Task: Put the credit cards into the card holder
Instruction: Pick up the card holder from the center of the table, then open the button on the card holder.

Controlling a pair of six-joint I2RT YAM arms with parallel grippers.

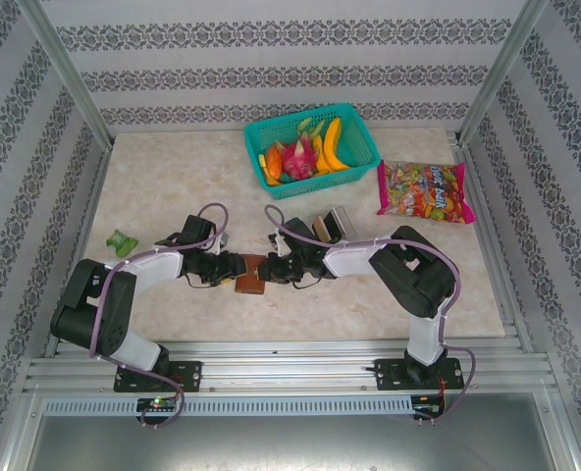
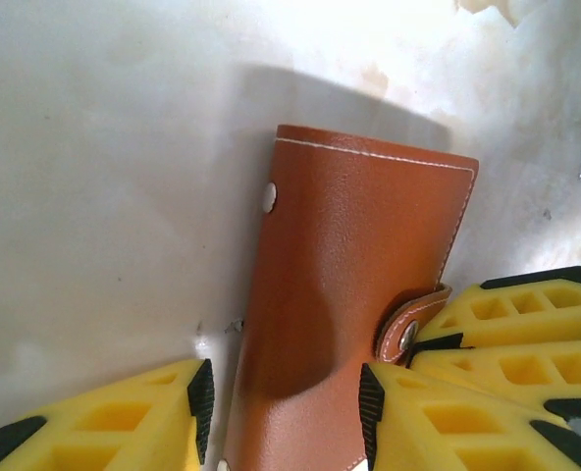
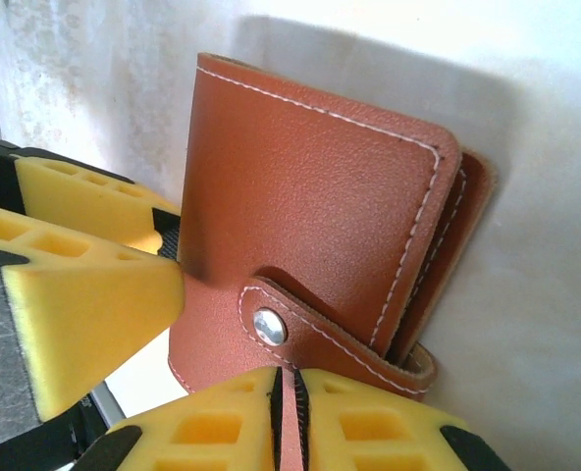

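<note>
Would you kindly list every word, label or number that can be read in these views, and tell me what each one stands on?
On the candy bag: large lettering across the front, too blurred to read.
On the card holder: no text, only plain brown leather, white stitching and a metal snap.
On the green basket: no label that can be made out.

You have one card holder (image 1: 252, 280), one teal basket (image 1: 367, 135) holding mixed fruit (image 1: 305, 155), one candy bag (image 1: 423, 191) and one small green item (image 1: 123, 241) on the table (image 1: 173, 186).
</note>
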